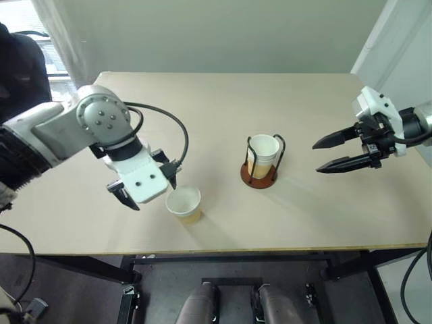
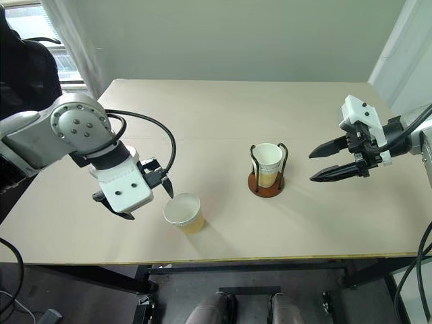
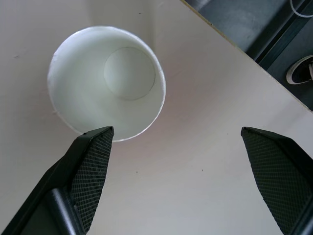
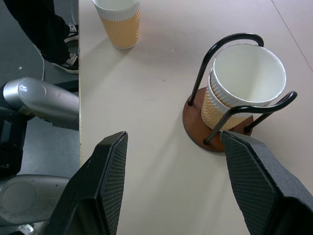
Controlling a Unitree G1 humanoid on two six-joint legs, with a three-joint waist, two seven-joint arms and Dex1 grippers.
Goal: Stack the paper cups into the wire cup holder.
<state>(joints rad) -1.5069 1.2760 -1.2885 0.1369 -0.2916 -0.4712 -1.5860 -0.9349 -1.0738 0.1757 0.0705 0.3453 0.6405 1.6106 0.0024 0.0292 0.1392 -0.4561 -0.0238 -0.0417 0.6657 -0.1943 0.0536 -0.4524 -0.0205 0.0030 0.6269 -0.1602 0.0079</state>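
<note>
**Reaching for the last loose cup — left arm over it, nothing gripped**

Step in hand: pickup of the loose cup [image 1: 184, 204]. It stands upright near the front edge of the table [image 1: 304, 101], mouth up and empty.

Left gripper [image 2: 135, 200]: pointing down just beside that cup, fingers wide apart, holding nothing. In the left wrist view one finger pad [image 3: 93, 161] sits at the cup's rim while the other stands well off to the side, so the cup is not yet between them.

Next move, as I judge it: I shift the gripper sideways until the rim lies between the pads, lower it, then close gently, since thin paper will crush.

Cup holder [image 1: 260, 175]: mid-table, well apart from the loose cup, with nested cups [image 4: 244, 83] already seated, leaning a little inside the wires.

Right gripper [image 1: 341, 152]: above the table beyond the holder, fingers apart, empty.

Surface: pale beige tabletop, plain, dark frame below.

Room: light wall behind, window and curtain at the left corner.
</note>
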